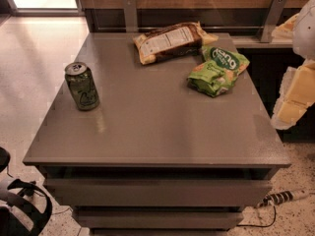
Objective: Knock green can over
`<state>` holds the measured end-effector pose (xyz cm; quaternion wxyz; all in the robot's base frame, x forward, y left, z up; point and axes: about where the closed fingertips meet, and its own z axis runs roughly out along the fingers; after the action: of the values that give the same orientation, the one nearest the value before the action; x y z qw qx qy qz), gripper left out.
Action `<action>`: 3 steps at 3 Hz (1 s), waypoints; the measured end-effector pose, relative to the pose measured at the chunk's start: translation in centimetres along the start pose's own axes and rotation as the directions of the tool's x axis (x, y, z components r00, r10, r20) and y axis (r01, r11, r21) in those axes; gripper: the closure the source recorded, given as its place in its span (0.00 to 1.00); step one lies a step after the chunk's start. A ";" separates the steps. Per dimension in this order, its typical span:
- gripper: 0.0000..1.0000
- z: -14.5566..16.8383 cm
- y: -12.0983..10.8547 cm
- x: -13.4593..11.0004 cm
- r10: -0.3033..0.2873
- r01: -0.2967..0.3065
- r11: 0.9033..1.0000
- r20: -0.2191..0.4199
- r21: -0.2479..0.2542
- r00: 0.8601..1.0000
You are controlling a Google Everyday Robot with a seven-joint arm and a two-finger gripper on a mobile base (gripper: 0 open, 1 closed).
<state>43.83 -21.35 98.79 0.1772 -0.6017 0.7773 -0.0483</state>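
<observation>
Gripper [20,206] sits at your right, off the table [162,127]; you cannot tell its state. Green can [81,86] stands upright near the left edge.

Dark green can [81,86], grey table [157,132], pale claw [291,109] right

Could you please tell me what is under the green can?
The green can stands upright on the grey table; its base hides the patch beneath. The gripper hangs by the table's right side, apart from the can.
</observation>
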 end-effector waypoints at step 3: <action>0.00 1.8 -1.9 -1.5 0.053 -0.051 0.999 0.125 -0.018 0.991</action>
<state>46.49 -20.21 97.95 0.2225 -0.5844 0.7804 0.0000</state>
